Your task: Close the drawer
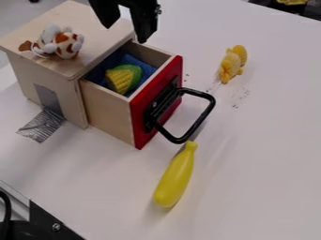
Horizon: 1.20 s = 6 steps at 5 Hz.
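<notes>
My gripper (125, 33) hangs at the top of the view, over the back edge of the wooden box (103, 18) and behind the drawer. Its two black fingers stand apart, so it is open, with nothing seen between them. The drawer (108, 108) is pulled out of the box toward the right, showing its inside. It has a red front (143, 112) and a black loop handle (203, 115) that sticks out to the right. A yellow and green toy (123, 77) lies in the drawer on blue cloth (143, 64). The gripper does not touch the drawer.
A brown and white plush toy (63, 43) lies on top of the box. On the white table (270, 140), a yellow bottle-shaped toy (175, 176) lies just below the handle, and a small yellow plush (233, 63) sits right of the drawer. Silver tape (42, 125) runs from box to table.
</notes>
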Motion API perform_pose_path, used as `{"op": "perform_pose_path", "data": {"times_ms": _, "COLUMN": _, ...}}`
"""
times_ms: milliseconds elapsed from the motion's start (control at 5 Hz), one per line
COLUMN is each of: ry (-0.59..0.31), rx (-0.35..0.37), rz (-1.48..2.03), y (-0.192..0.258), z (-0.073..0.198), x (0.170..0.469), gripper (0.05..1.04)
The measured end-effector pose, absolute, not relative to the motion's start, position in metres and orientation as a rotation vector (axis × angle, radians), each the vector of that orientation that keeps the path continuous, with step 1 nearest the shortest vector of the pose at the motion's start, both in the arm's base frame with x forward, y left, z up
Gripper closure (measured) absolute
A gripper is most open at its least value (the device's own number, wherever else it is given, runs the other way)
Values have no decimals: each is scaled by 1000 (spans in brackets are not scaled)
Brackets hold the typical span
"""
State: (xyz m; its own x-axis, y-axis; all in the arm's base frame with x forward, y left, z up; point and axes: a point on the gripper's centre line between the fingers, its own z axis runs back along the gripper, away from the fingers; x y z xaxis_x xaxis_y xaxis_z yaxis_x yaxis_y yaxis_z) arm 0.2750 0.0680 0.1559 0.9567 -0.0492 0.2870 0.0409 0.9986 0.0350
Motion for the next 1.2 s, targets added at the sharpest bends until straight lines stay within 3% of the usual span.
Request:
{"op": "perform_pose_path", "data": {"times_ms": 200, "ry": -264, "rx": 20, "rz": -43, "y": 67, "z": 148, "x": 272, "gripper": 85}}
{"op": "perform_pose_path", "data": {"times_ms": 600, "ry": -241, "rx": -4, "rz": -131, "y": -1, "z": 110, "x": 268, "gripper": 85}}
{"op": "perform_pose_path", "data": {"times_ms": 800, "ry": -225, "rx": 18, "rz": -170, "y": -26, "z": 93, "x": 267, "gripper": 85}}
{"op": "perform_pose_path", "data": {"times_ms": 1200, "ry": -115, "rx": 51, "rz": -121, "y": -35, "z": 36, "x": 270, "gripper": 85}}
